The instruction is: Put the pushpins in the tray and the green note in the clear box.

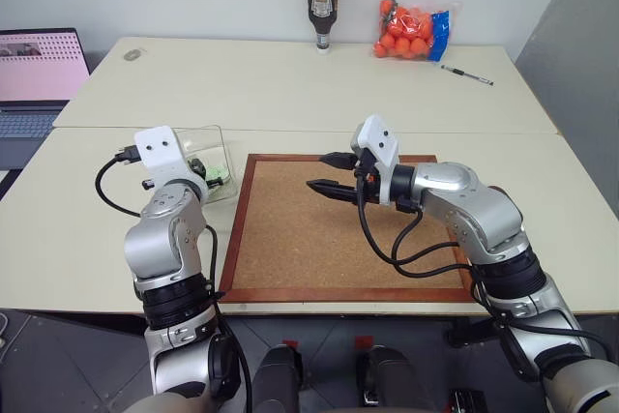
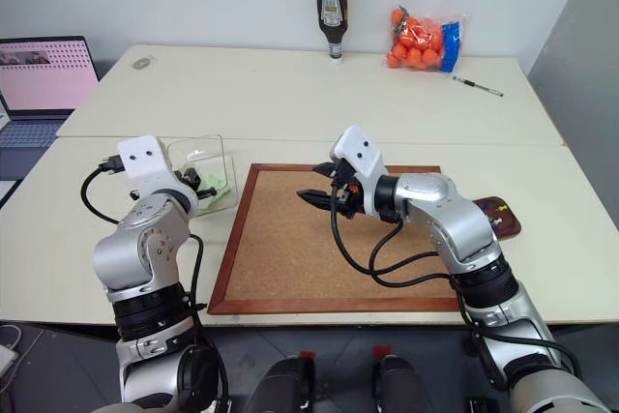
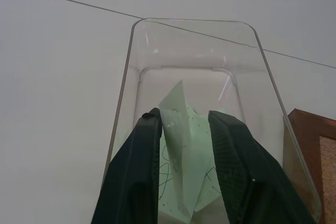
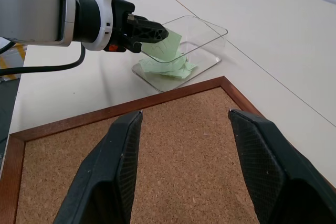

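Pale tabletop [image 1: 319, 84] carries the clear box [image 3: 157, 40], where the left tool [image 3: 184, 124], parted, is letting the crumpled green note [image 3: 181, 129] go; right tool [image 4: 184, 124] spread empty; next, withdraw cleanly.

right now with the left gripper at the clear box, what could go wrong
The green note stands crumpled between the left gripper fingers inside the clear box; pulling back could drag it out again. The box is light and could shift with the fingers inside it. The right gripper hangs open over the cork board, holding nothing.
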{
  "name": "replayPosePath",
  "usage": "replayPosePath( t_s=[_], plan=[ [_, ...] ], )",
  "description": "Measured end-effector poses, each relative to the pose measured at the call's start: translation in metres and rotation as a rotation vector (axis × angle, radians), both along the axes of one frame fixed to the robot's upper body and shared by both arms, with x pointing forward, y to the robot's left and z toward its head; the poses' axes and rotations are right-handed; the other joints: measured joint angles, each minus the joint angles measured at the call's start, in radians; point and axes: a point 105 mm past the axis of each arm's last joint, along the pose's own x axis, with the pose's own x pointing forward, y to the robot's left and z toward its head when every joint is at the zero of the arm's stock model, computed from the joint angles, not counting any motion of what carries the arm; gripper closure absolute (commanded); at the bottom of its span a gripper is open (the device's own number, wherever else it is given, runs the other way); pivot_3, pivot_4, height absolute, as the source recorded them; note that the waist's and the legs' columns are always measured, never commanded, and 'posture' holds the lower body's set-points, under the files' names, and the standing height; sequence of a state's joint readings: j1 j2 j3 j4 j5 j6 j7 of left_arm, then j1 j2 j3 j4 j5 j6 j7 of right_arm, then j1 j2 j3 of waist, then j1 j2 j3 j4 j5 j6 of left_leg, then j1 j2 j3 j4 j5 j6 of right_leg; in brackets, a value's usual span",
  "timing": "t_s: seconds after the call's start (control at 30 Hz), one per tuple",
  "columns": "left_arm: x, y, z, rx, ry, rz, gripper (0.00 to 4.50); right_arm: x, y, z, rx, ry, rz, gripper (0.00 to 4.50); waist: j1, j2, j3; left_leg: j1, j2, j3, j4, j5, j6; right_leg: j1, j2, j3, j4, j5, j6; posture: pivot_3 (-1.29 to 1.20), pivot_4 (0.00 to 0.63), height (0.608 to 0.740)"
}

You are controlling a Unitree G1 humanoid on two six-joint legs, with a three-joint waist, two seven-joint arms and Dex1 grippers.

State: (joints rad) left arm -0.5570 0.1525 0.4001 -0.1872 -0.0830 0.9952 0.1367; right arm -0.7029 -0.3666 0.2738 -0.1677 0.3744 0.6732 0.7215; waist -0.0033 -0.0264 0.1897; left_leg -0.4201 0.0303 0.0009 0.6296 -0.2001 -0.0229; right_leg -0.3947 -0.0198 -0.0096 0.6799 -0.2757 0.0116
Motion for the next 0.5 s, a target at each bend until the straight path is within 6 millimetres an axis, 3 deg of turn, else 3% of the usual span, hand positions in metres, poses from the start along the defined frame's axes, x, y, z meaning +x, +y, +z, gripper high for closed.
replayPosePath(
  t_s=[0.3,0.5],
  plan=[
    [0.001,-0.004,0.000,0.024,0.010,-0.017,0.47,-0.003,-0.001,0.000,0.004,-0.002,-0.004,1.73,0.000,0.000,0.000,0.000,0.000,0.000,0.000,0.000,0.000,0.000,0.000,0.000,0.000,0.000,0.000,0.00,0.150,0.740],
    [0.002,-0.003,0.011,0.192,-0.014,-0.047,0.47,0.000,-0.005,-0.001,0.015,0.004,-0.035,1.73,0.000,0.000,0.000,0.000,0.000,0.000,0.000,0.000,0.000,-0.001,0.000,0.000,0.000,0.000,0.000,0.00,0.150,0.740]
  ],
)
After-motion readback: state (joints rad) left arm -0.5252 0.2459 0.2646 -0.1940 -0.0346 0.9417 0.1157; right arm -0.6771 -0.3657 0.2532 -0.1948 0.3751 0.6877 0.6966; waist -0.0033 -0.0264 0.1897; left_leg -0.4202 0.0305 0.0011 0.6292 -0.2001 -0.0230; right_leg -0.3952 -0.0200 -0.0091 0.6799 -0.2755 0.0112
